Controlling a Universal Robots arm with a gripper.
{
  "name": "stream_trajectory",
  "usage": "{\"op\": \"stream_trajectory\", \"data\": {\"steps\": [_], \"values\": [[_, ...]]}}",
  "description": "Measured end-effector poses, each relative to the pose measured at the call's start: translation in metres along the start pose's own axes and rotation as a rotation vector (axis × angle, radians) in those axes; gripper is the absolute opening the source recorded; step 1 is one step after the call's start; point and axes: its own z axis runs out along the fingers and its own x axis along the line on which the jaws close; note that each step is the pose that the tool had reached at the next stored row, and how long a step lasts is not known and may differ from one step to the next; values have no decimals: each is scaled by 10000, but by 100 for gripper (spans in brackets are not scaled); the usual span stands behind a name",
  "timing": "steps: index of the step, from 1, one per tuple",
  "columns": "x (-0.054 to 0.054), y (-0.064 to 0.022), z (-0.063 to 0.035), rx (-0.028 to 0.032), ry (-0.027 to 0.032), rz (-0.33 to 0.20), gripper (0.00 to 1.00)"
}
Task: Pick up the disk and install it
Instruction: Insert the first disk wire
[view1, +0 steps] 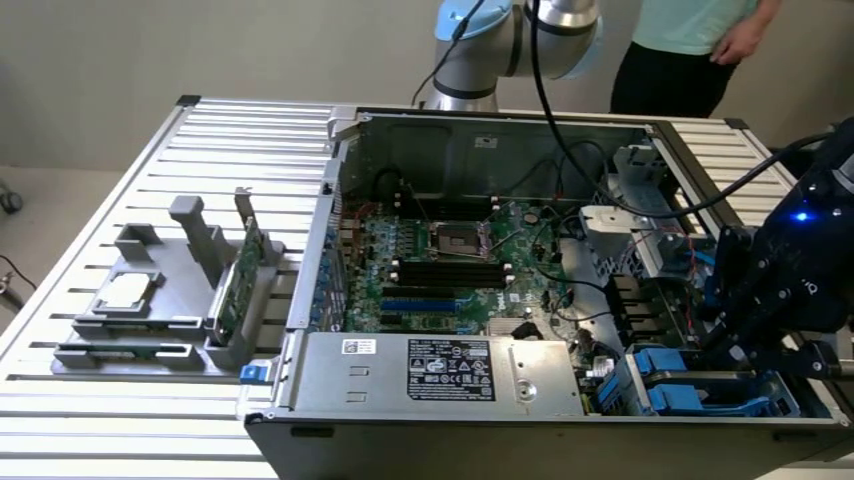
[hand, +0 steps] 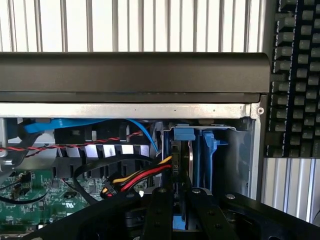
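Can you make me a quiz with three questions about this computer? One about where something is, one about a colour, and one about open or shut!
1. Where is the small square silver chip?
A) on the grey plastic holder beside the computer
B) inside the computer
C) on the floor

2. What colour are the plastic rails around the flat silver-grey metal disk?
A) red
B) blue
C) yellow

3. Is the big grey metal computer case open or closed?
A) closed
B) open
C) packed in a box

Answers:
1 A: the chip lies on the holder, at the exterior view's left of the case.
2 B: the rails are bright blue in the wrist view.
3 B: the green circuit board inside is in plain sight.
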Motion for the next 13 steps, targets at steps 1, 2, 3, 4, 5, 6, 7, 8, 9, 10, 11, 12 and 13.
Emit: {"op": "stream_trajectory", "data": {"steps": [1,2,3,4,5,6,7,8,9,10,11,12,13], "values": [[0,0,2,0,-1,0,18],[0,0,0,0,-5,0,18],[0,0,-6,-1,-12,0,25],[0,0,-15,-1,-16,1,25],[0,0,-26,0,-19,2,25],[0,0,-38,0,-22,2,25],[0,0,-50,0,-27,3,25],[0,-1,-63,0,-33,4,25],[0,-1,-78,1,-36,5,25],[0,-1,-100,3,-42,6,25],[-1,-1,-123,5,-44,7,25],[-1,-1,-147,8,-44,7,25],[-1,-2,-163,8,-46,7,25]]}}
